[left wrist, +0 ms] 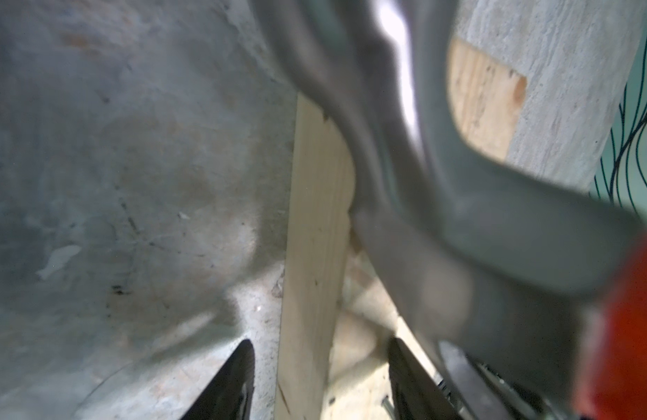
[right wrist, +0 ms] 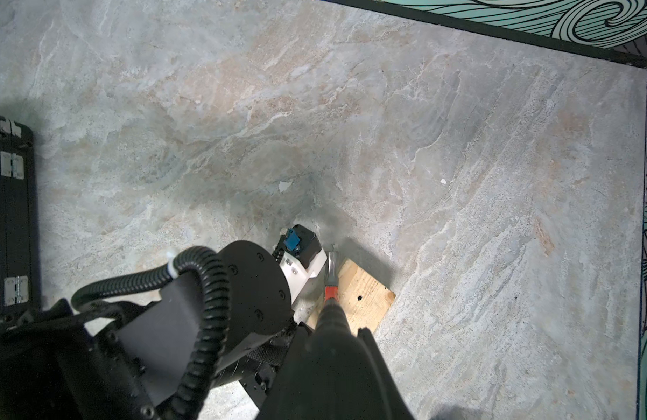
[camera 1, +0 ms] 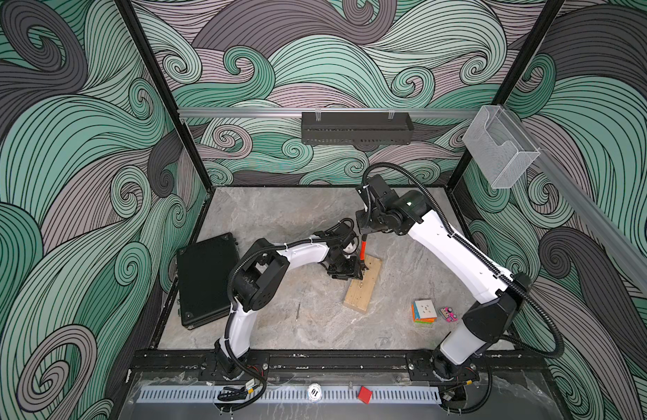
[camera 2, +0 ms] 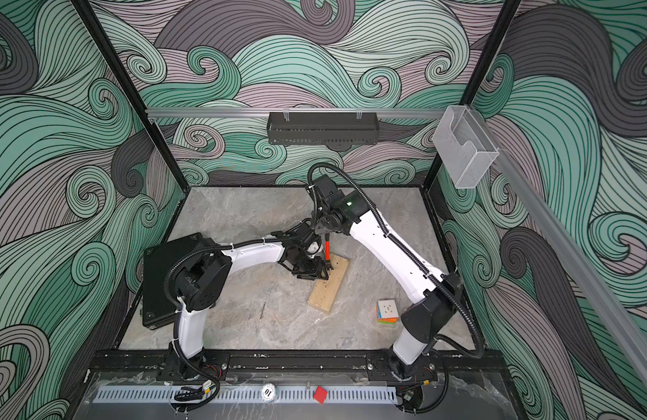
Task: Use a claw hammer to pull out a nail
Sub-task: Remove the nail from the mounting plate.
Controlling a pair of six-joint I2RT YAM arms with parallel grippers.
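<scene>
Blurred claw hammer (left wrist: 460, 236) over wooden block (left wrist: 314, 254)

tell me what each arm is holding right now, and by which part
The right gripper holds the claw hammer by its black handle end. The left gripper's fingers straddle the wooden block's edge; whether they clamp it cannot be told.

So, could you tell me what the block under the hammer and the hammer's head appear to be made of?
The block looks like unfinished softwood: pale and matte, with grain lines and a knot. The head of the claw hammer seems to be steel, dull grey with a bright highlight, though it is blurred here.
</scene>
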